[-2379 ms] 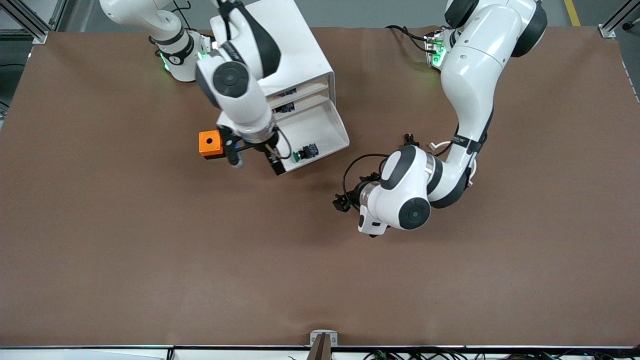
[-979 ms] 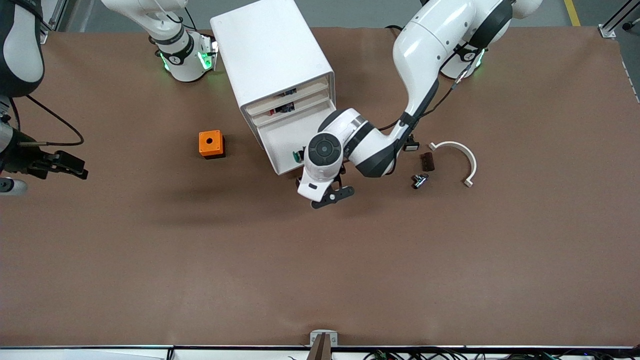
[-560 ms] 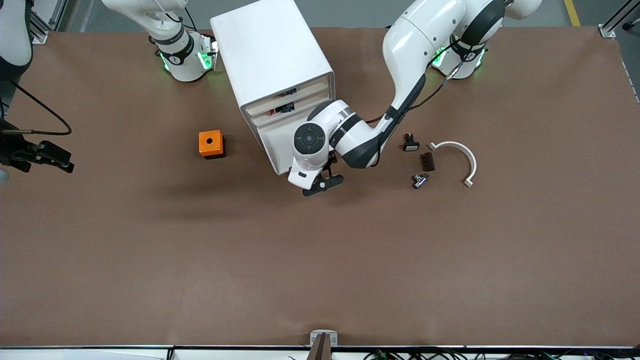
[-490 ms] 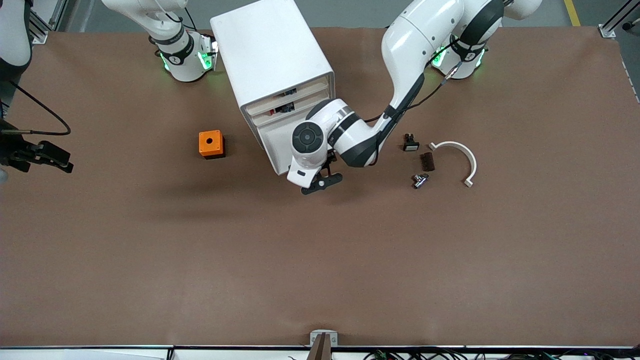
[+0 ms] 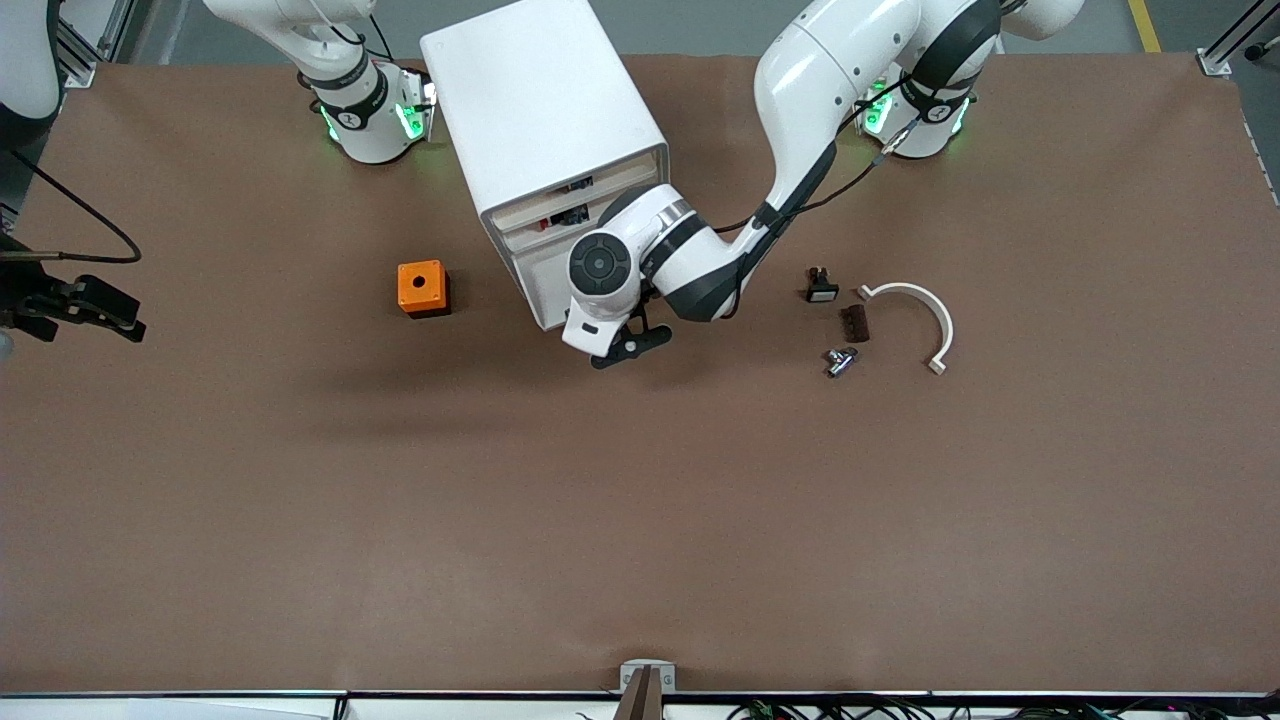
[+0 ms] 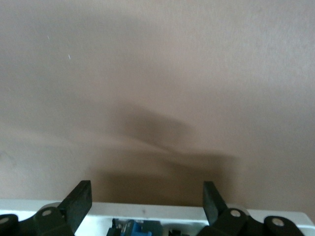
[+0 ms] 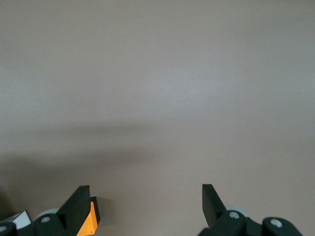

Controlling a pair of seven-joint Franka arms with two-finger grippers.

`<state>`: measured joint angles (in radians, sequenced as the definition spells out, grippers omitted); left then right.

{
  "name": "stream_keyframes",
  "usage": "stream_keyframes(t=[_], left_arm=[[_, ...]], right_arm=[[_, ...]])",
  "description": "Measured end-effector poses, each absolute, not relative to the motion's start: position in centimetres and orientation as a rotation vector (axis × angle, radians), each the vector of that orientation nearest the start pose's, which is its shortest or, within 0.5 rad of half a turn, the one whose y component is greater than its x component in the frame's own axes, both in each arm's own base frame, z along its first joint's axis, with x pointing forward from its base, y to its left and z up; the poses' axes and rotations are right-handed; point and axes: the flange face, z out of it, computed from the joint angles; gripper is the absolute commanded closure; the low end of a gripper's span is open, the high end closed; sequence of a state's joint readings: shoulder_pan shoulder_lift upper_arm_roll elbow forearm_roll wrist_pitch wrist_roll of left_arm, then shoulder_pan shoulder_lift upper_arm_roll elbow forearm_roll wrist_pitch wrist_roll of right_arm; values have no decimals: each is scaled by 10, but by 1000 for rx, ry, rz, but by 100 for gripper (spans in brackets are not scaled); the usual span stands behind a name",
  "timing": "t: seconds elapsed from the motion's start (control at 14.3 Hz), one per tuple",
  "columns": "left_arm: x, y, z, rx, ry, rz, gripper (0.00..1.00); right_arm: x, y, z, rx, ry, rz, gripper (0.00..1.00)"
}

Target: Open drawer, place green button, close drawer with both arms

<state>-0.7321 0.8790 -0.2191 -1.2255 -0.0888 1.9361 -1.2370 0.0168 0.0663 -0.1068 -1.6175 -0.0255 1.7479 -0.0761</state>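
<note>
The white cabinet [image 5: 540,100] stands near the right arm's base. Its third drawer [image 5: 536,282] sticks out a little toward the front camera. My left gripper [image 5: 630,348] is open and sits right at the drawer's front rim [image 6: 147,210], which runs past both its fingers [image 6: 81,196]. The button's blue body [image 6: 140,228] shows inside the drawer in the left wrist view; the left wrist hides it in the front view. My right gripper [image 5: 105,305] is open and empty at the right arm's end of the table and waits there; it also shows in the right wrist view [image 7: 145,191].
An orange box [image 5: 422,288] with a round hole sits beside the cabinet; its corner shows in the right wrist view [image 7: 88,222]. Toward the left arm's end lie a black switch with a white face [image 5: 821,288], a brown piece [image 5: 853,322], a metal part [image 5: 838,360] and a white curved piece [image 5: 915,305].
The right arm left the button in the drawer and withdrew to the table's end. The left gripper came to the drawer's front and has moved toward the cabinet; the drawer sticks out less.
</note>
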Motion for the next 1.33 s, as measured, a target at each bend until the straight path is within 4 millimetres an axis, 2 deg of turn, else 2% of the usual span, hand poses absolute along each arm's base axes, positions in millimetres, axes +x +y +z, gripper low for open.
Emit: stream_keyframes(t=[0.21,0.63,0.84,1.05,1.33], left_arm=[[452,-583,237,-3018,-667,551,1],[422,-596,228,-2959,-771,755,1],[414,-599,222,-2926,-821,876,1],[410,-600,217,-2896,-870,970,1],[410,-598,214,-2885,-883,988,0]], right_arm=[[586,-55,583,-3179,19,-106,0],[587,-56,586,-3180,21,-117,0],[587,-56,588,-3180,22,-124,0],[587,-58,591,-3180,27,-134,0],[587,-60,593,-3181,33,-140,0]])
